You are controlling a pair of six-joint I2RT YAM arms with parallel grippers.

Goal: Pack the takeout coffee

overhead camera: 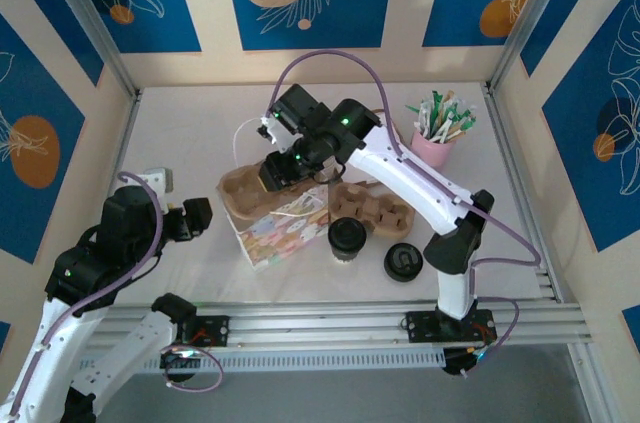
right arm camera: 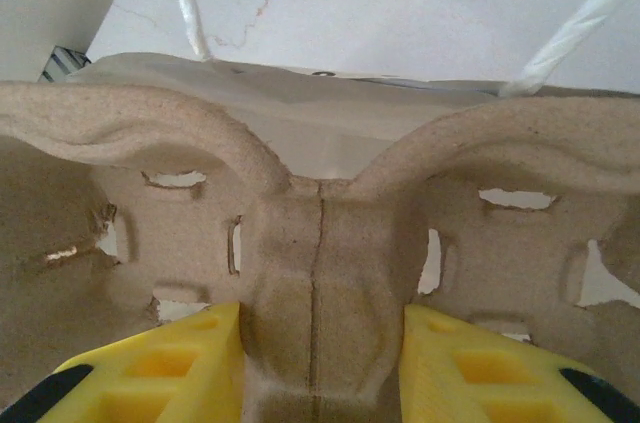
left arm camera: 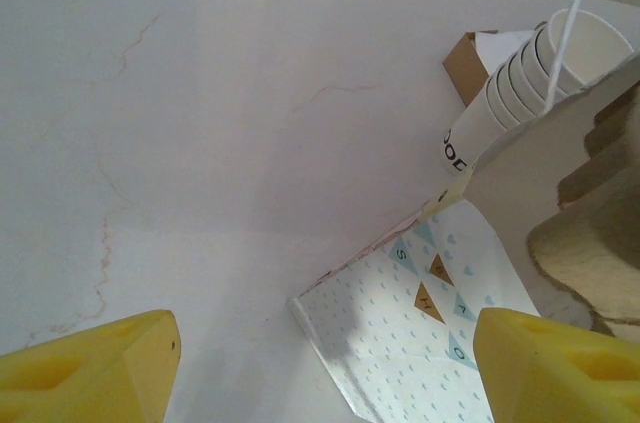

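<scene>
Right gripper (right arm camera: 320, 368) clamps the tray (right arm camera: 320, 233) at the bag (overhead camera: 275, 240); left gripper (left arm camera: 320, 363) gapes empty (coffee (overhead camera: 347, 239) not yet packed).

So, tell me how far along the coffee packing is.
Done: the cream paper cup with black lid is capped. In hand: the right jaws grip the brown pulp cup carrier at the mouth of the patterned paper bag. To do: the cup stands on the white table beside the bag, unpacked; the left jaws hang open, empty.
</scene>
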